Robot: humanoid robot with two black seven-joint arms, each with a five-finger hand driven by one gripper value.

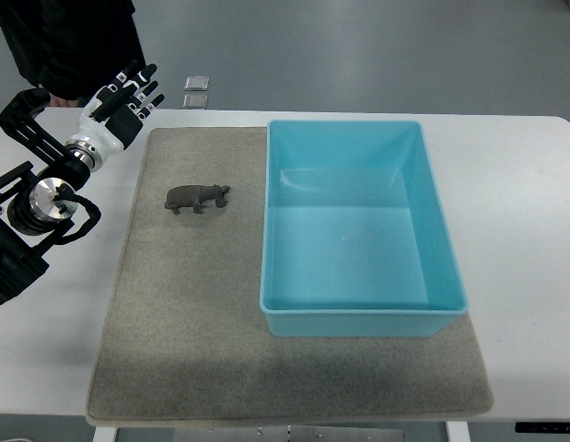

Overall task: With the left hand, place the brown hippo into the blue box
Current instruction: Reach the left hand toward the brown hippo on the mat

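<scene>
A small brown hippo [198,198] stands on the grey mat [192,313], left of the blue box [358,318]. The box is open-topped and holds nothing. My left hand [128,97] is at the upper left, above the white table beyond the mat's far left corner, well away from the hippo. Its fingers are spread and hold nothing. The right arm does not show.
A person in dark clothing [73,41] stands at the upper left, just behind my left hand. Two small grey squares [196,91] lie on the floor beyond the table's far edge. The white table [524,212] extends right of the box.
</scene>
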